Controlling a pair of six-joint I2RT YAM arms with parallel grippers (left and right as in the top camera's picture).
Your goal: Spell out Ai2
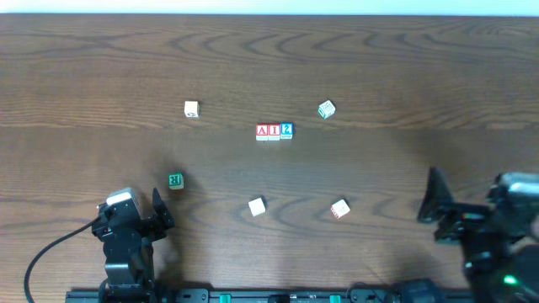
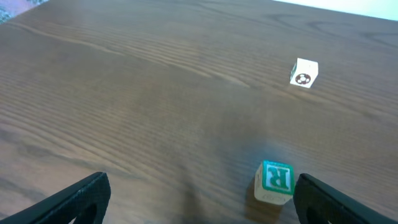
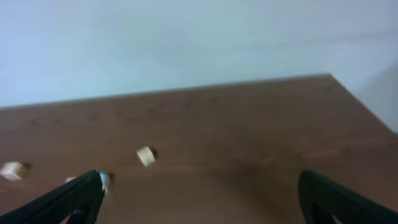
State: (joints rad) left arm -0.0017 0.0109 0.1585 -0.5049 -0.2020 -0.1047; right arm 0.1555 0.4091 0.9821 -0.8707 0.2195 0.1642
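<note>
Three blocks stand in a touching row at the table's middle: a red A block (image 1: 262,131), a red I block (image 1: 274,131) and a blue 2 block (image 1: 287,130). My left gripper (image 1: 152,216) is open and empty at the front left. A green R block (image 2: 275,181) lies just inside its right finger in the left wrist view. My right gripper (image 1: 440,206) is open and empty at the front right, raised and far from the row. The blue 2 block's edge shows at the left finger in the right wrist view (image 3: 106,182).
Loose blocks lie around: the green R block (image 1: 174,181) at the left, a white block (image 1: 191,108) at the back left, a green-edged block (image 1: 326,108) at the back right, a white block (image 1: 257,206) and a red-marked block (image 1: 339,209) in front.
</note>
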